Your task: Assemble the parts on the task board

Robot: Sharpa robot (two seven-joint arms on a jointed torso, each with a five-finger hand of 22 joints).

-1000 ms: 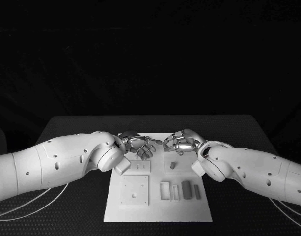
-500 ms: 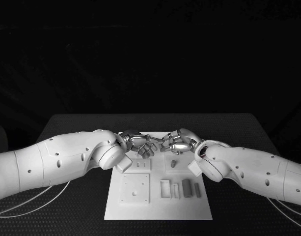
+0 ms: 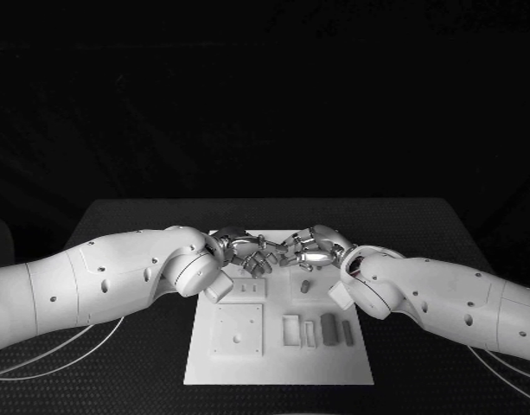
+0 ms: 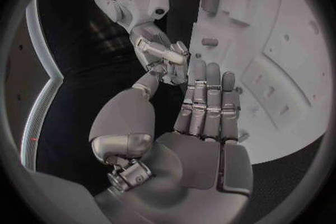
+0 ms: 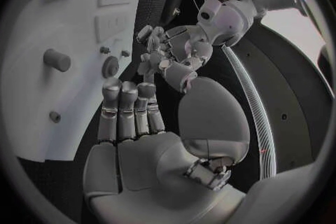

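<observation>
Task board point(image 3: 277, 363) flat on the desk point(image 3: 128, 225), long axis running away from the robot, left hand point(image 3: 242, 251) and right hand point(image 3: 312, 249) fingertip to fingertip over its far end, both empty with fingers extended, grey parts point(image 3: 329, 329) nearer the right.

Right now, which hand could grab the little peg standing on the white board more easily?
Probably the right hand. In the head view it hovers just beyond the small upright peg on the task board; the left hand sits farther over. Both hands look empty.
</observation>
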